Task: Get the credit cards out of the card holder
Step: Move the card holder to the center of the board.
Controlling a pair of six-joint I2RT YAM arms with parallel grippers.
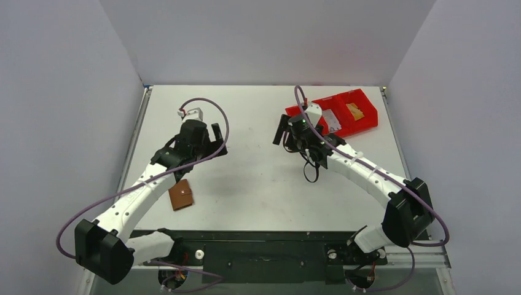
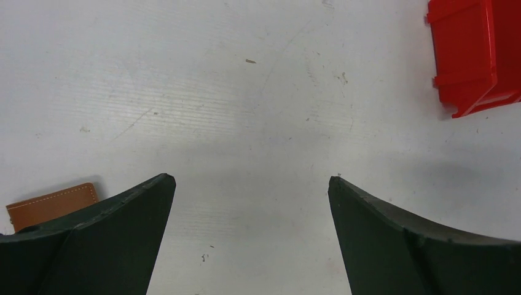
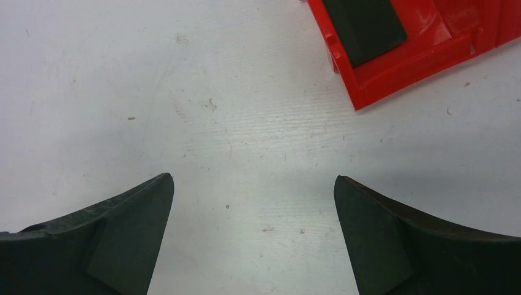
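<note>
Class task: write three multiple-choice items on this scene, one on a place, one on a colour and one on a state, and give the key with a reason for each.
1. Where does the card holder lie?
A. inside the bin
B. on the table beside the left arm
C. between the right tool's fingers

2. What colour is the bin?
A. blue
B. green
C. red

3. In what state is the left tool?
A. open, holding nothing
B. shut on the card holder
C. shut on a black card

Key:
1 B, the top view shows the brown holder flat on the table next to that arm.
2 C, the bin's walls show bright red in every view.
3 A, the left wrist view shows its fingers wide apart with only bare table between them.
</note>
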